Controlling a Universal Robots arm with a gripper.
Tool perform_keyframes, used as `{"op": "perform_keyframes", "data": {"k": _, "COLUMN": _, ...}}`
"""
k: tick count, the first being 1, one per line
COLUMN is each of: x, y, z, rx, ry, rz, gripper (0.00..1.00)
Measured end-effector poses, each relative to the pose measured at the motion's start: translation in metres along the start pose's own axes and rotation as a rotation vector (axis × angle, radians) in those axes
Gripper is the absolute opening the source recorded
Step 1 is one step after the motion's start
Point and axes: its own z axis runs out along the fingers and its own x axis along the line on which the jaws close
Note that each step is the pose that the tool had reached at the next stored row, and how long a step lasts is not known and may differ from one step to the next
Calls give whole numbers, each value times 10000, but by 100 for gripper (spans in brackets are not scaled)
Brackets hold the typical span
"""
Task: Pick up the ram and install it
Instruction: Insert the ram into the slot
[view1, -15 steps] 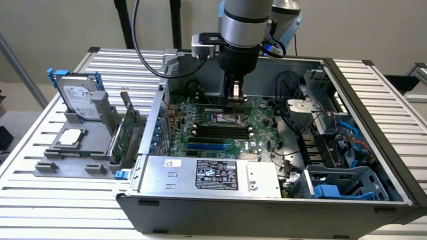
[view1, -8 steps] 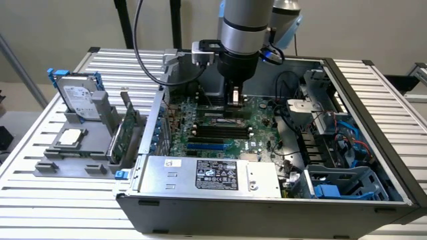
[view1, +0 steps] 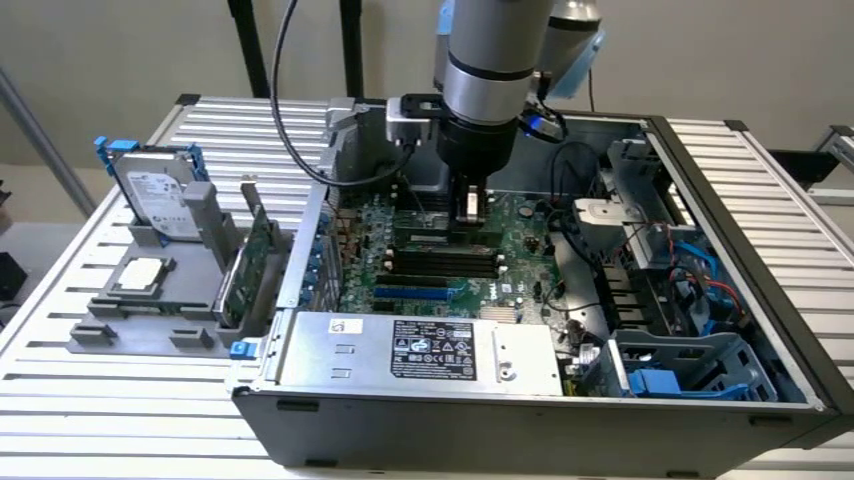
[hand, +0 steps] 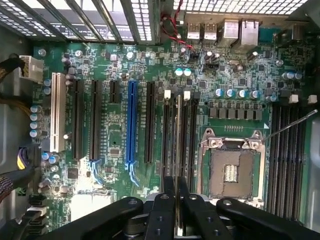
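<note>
The robot arm's black gripper (view1: 467, 205) reaches down inside the open grey computer case (view1: 534, 425), low over the green motherboard (hand: 150, 65). Its fingers (hand: 162, 212) pinch the long, thin green ram stick (hand: 178, 150), seen edge-on in the wrist view, which stands upright in line with the black memory slots (hand: 192, 135), beside the empty silver processor socket (hand: 231, 167). Whether it is seated cannot be told

Unreadable small print on power supply label (view1: 434, 352), seemingly.
</note>
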Motion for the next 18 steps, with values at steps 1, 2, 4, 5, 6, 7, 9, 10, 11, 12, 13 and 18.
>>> {"op": "perform_keyframes", "data": {"k": 1, "x": 4, "y": -2, "z": 12, "rx": 0, "ry": 11, "rz": 0, "gripper": 0}}
{"op": "perform_keyframes", "data": {"k": 2, "x": 8, "y": -4, "z": 23, "rx": -1, "ry": 21, "rz": 0, "gripper": 0}}
{"op": "perform_keyframes", "data": {"k": 4, "x": 13, "y": -6, "z": 49, "rx": -1, "ry": 42, "rz": 2, "gripper": 0}}
{"op": "perform_keyframes", "data": {"k": 5, "x": 14, "y": -7, "z": 62, "rx": 0, "ry": 53, "rz": 3, "gripper": 0}}
{"op": "perform_keyframes", "data": {"k": 6, "x": 15, "y": -8, "z": 73, "rx": -1, "ry": 70, "rz": 3, "gripper": 0}}
{"op": "perform_keyframes", "data": {"k": 7, "x": 15, "y": -9, "z": 84, "rx": -1, "ry": 92, "rz": 4, "gripper": 0}}
{"op": "perform_keyframes", "data": {"k": 9, "x": 15, "y": -10, "z": 103, "rx": -1, "ry": 156, "rz": 11, "gripper": 0}}
{"op": "perform_keyframes", "data": {"k": 10, "x": 15, "y": -9, "z": 112, "rx": -2, "ry": 195, "rz": 17, "gripper": 0}}
{"op": "perform_keyframes", "data": {"k": 11, "x": 15, "y": -10, "z": 120, "rx": -3, "ry": 237, "rz": 22, "gripper": 0}}
{"op": "perform_keyframes", "data": {"k": 12, "x": 15, "y": -10, "z": 130, "rx": -3, "ry": 278, "rz": 26, "gripper": 0}}
{"op": "perform_keyframes", "data": {"k": 13, "x": 15, "y": -11, "z": 143, "rx": -2, "ry": 313, "rz": 29, "gripper": 0}}
{"op": "perform_keyframes", "data": {"k": 18, "x": 16, "y": -12, "z": 205, "rx": 0, "ry": 442, "rz": 35, "gripper": 0}}
